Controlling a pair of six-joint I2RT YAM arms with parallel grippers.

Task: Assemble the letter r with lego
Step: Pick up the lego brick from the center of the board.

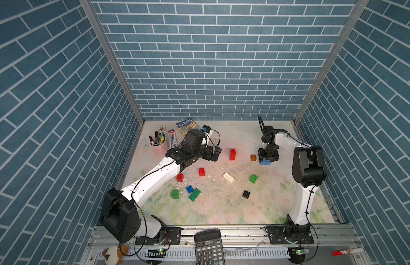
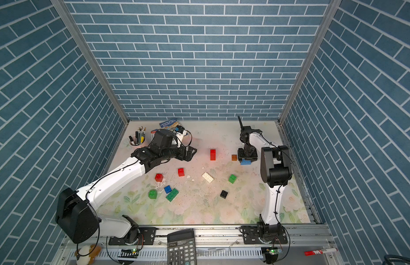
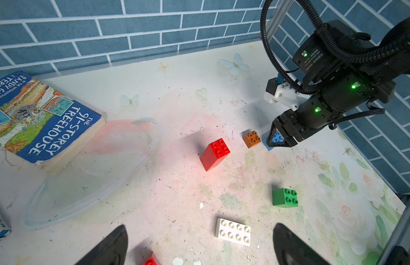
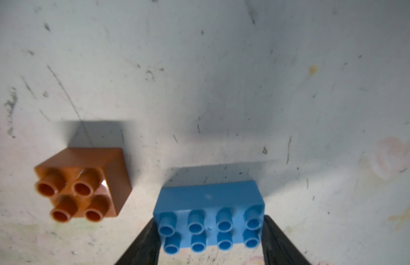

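Lego bricks lie scattered over the floral table (image 1: 222, 206), and the right gripper (image 4: 209, 231) is closed on one of them: the light blue oblong brick (image 4: 208, 199). It is studs up, resting on the table toward the far right, with a finger against each short end. A brown square brick (image 4: 84, 183) sits just beside it (not touching). The left gripper (image 3: 199, 229) hangs spread wide, holding nothing, near the white oblong brick (image 3: 233, 231) and a tall red brick (image 3: 215, 154).

Book (image 1: 187, 126), pen cup (image 1: 157, 143), calculator (image 1: 208, 247), red marker (image 1: 347, 251), plush toy (image 1: 114, 253).
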